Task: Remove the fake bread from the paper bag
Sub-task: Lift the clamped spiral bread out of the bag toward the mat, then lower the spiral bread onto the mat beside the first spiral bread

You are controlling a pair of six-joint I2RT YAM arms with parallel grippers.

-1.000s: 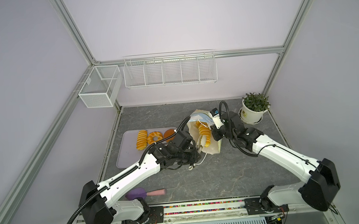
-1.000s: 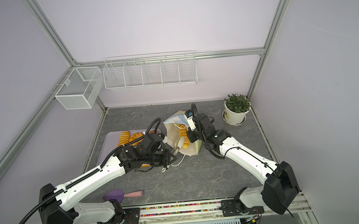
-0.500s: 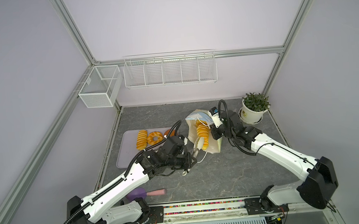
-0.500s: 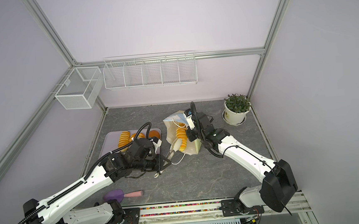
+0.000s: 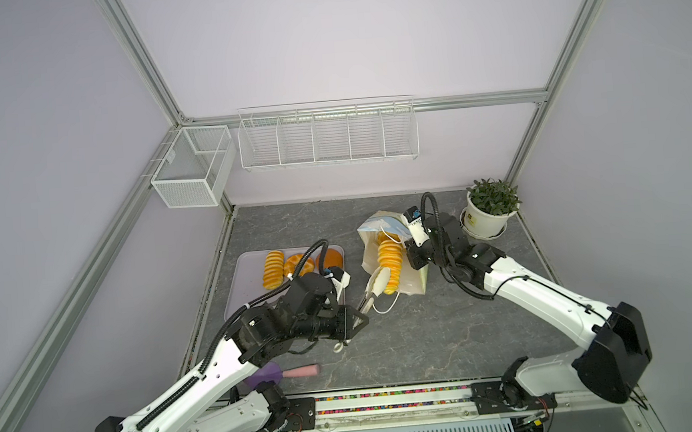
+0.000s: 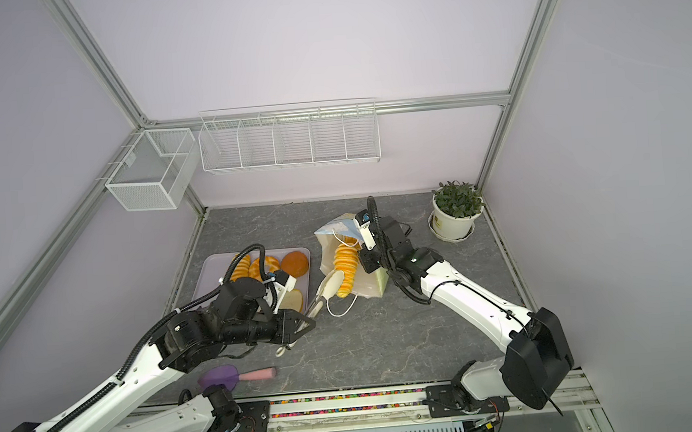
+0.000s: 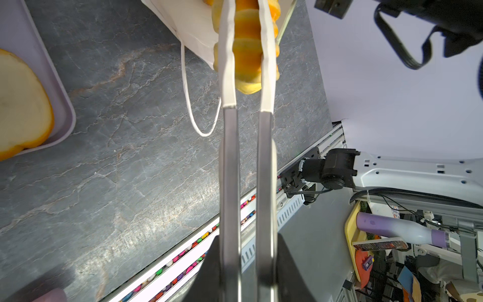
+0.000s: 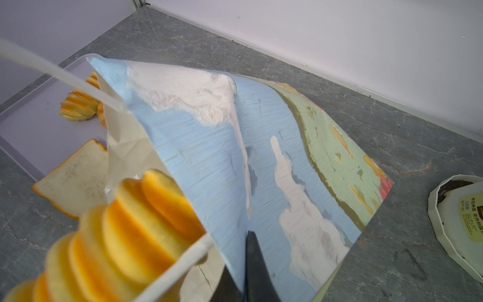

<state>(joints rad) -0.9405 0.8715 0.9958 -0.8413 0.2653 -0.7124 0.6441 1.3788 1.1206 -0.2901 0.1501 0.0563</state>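
The left gripper (image 5: 355, 319), jaws clamped on white-tipped steel tongs (image 5: 373, 288), holds a ridged golden toy loaf (image 5: 390, 262) partly out of the sky-printed paper bag (image 8: 261, 157). The right gripper (image 8: 241, 277), jaws closed, pinches its rim. Four toy breads (image 6: 295, 262) lie on the lilac tray (image 5: 246, 290); any others inside are hidden.

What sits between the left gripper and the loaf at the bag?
Tongs: the left gripper is shut on their metal arms, and their white tips clamp the loaf. This is clearest in the left wrist view.
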